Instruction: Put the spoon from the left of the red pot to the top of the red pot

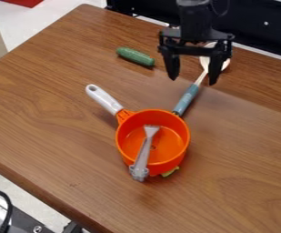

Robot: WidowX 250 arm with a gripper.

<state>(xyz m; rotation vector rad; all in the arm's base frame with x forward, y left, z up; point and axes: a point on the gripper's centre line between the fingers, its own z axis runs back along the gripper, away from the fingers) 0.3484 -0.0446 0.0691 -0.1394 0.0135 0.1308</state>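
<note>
The spoon with a blue-grey handle and a pale, rounded head (187, 98) lies on the brown wood-look counter (57, 113), at the far side of the round orange pot with a light grey handle (168, 145). Its handle runs toward the pot's rim and ends just beside it; its head points away, toward the counter's far edge. Whether the handle tip touches the pot I cannot tell from this angle.

The black two-finger end effector (193, 80) is open, its fingers well apart, and hangs over the neck and head of the spoon with nothing gripped.

If "top" means the far side of the pot, the placing looks done, or nearly so: the spoon is no longer needed anywhere else, and what is left would be to draw the arm clear without nudging the head. If the spoon is meant to lie straighter behind the pot, a small correction remains.

A grey fork-like utensil (144, 152) leans in the pot and over its near rim, and a green cucumber-shaped piece (135, 56) lies apart, beyond the pot's handle.
</note>
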